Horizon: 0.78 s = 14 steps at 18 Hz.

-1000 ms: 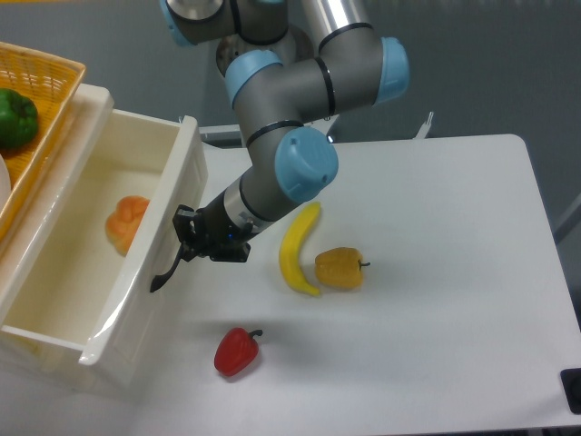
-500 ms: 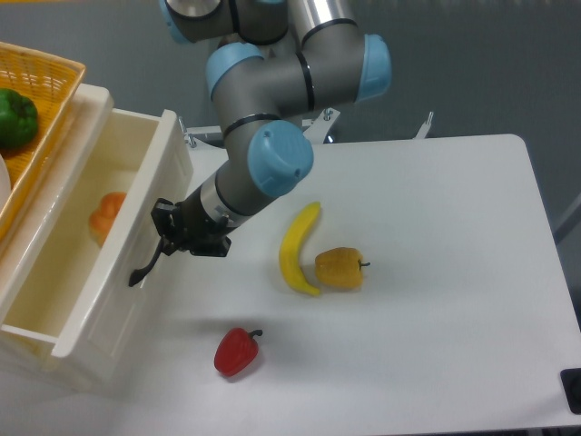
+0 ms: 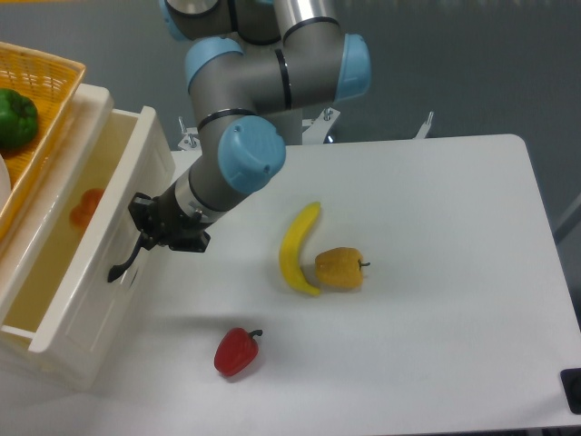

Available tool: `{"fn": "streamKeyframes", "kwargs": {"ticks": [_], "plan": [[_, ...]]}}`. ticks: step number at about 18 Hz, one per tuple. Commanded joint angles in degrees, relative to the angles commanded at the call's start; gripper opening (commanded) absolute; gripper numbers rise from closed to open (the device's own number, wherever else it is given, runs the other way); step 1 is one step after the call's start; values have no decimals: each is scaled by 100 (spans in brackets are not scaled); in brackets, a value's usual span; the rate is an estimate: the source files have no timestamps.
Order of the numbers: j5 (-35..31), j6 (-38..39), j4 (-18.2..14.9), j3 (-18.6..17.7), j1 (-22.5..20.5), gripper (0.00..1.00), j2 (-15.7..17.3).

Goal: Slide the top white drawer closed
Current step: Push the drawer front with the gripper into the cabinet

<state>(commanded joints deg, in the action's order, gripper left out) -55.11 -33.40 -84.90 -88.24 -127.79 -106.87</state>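
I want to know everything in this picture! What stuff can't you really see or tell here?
- Gripper: dark against the top white drawer; whether its fingers are open or shut cannot be told.
- Orange thing in the drawer: partly hidden by the drawer's front wall, too blurred to name.
- Orange basket and green pepper: cut off by the left edge.
- Lower drawer: hidden under the open top one.
- Arm's base: cut off at the top edge.

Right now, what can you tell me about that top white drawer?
The top white drawer is a glossy cream-white plastic box, deep and rectangular, with a panelled front and a curved black handle. It stands partly open at the table's left edge, with something orange inside. The arm's tool is at its front, by the handle.
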Motion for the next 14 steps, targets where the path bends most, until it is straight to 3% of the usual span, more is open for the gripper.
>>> {"fn": "streamKeyframes", "kwargs": {"ticks": [14], "plan": [[0,141,79,0,343,3,-26]]}}
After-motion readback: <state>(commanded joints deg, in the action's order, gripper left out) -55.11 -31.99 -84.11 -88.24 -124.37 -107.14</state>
